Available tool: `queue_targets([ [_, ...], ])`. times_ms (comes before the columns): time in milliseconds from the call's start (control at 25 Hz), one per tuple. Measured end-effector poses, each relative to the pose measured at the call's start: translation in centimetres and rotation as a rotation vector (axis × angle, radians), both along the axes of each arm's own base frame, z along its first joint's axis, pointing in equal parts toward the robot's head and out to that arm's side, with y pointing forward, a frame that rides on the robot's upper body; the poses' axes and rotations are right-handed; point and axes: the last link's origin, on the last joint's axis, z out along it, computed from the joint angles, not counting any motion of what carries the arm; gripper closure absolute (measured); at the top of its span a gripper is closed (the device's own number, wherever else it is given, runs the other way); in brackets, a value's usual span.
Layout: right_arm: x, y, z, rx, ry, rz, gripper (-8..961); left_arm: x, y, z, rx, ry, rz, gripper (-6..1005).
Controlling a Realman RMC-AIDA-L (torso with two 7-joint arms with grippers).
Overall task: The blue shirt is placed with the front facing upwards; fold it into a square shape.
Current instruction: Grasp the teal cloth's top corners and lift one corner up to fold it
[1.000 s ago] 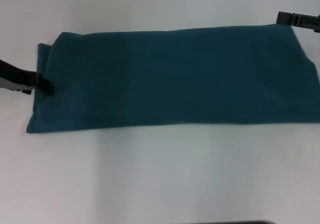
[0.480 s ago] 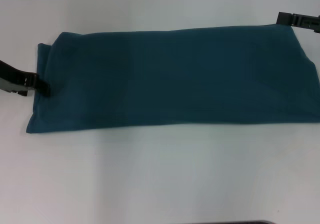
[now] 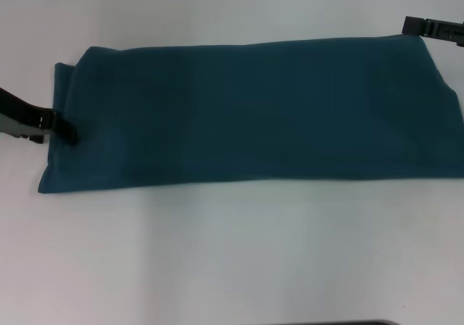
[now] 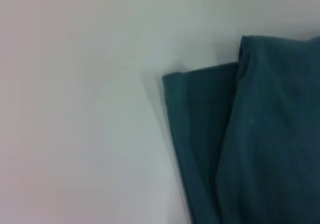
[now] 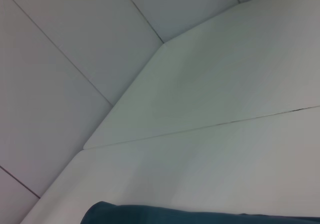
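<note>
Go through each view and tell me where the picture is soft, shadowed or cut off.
Head view: even light, soft throughout; the blue shirt runs off the right edge, and a faint shadow lines its near hem. Left wrist view: blurred; the shirt's layered corner casts a faint shadow on the white table. Right wrist view: mostly bare table, and only a sliver of shirt.

Soft, even light; slight blur
</note>
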Motion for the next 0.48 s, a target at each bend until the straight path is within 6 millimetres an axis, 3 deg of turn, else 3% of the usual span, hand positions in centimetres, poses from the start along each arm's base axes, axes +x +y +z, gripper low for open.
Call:
queue_targets([
  [480, 0.01, 0.01, 0.05, 0.003, 0.001, -0.001, 221, 0.49, 0.23, -0.48, -0.026, -0.002, -0.006, 418],
])
